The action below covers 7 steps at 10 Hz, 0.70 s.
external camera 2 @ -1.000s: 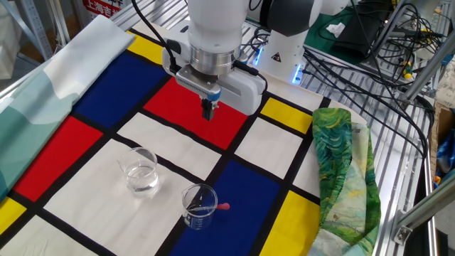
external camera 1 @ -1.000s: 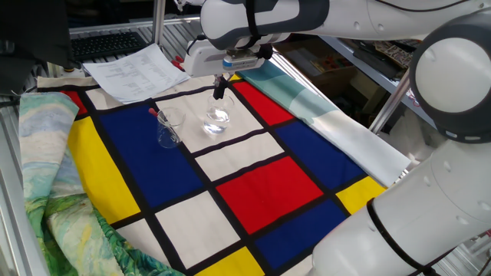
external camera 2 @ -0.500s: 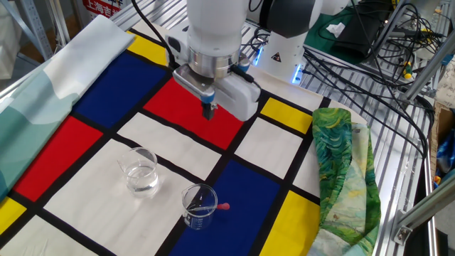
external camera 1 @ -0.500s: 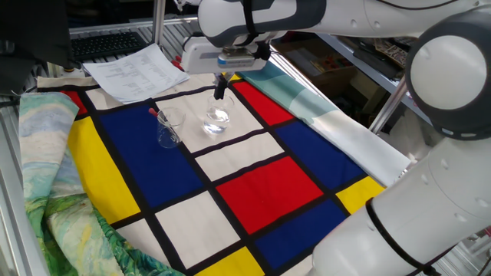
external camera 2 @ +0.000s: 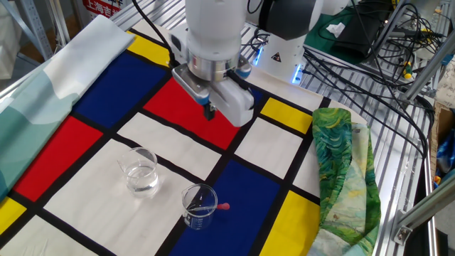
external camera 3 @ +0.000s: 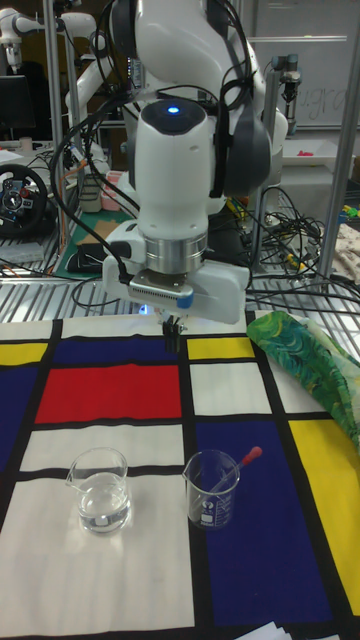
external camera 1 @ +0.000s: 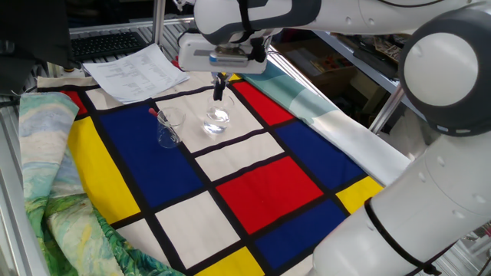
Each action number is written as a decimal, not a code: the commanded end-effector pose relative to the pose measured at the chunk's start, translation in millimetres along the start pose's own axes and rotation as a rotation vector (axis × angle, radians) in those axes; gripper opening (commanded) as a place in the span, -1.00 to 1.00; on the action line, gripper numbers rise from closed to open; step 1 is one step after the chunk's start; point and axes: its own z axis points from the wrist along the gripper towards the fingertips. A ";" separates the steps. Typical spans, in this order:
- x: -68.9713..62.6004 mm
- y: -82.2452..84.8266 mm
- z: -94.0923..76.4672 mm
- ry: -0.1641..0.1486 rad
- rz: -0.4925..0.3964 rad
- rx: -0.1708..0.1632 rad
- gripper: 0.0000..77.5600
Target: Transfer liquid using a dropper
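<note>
Nothing of the transfer looks begun: the dropper (external camera 3: 232,470) leans inside the small beaker (external camera 3: 211,489), its red bulb poking over the rim, untouched by the arm. The liquid (external camera 3: 103,515) lies as a shallow pool in the rounder glass (external camera 3: 100,488) just beside the beaker, while the beaker itself appears dry, though that is hard to judge through clear glass. The gripper (external camera 2: 210,112) hangs above the red square, well apart from both vessels and carrying nothing; its fingers sit so close together that they read as clenched. Left to do, by my reckoning: reach the dropper, grasp it, draw liquid and release it in the other vessel. Both vessels stand on a cloth (external camera 1: 268,188) of red, blue, yellow and white blocks edged in black. A green patterned fabric (external camera 2: 341,167) lies bunched at one side, printed papers (external camera 1: 138,70) at another, and cables (external camera 2: 370,50) trail over the metal frame behind.
</note>
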 end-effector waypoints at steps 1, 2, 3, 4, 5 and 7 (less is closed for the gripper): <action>12.3 22.2 4.0 0.025 0.141 0.013 -1.00; 17.6 22.0 8.2 0.023 0.140 0.016 -1.00; 19.1 21.7 8.8 0.022 0.137 0.018 -1.00; 28.0 19.0 12.5 0.021 0.134 0.020 -1.00; 30.9 18.0 14.1 0.018 0.133 0.022 -1.00; 39.3 15.0 18.3 0.014 0.131 0.026 -1.00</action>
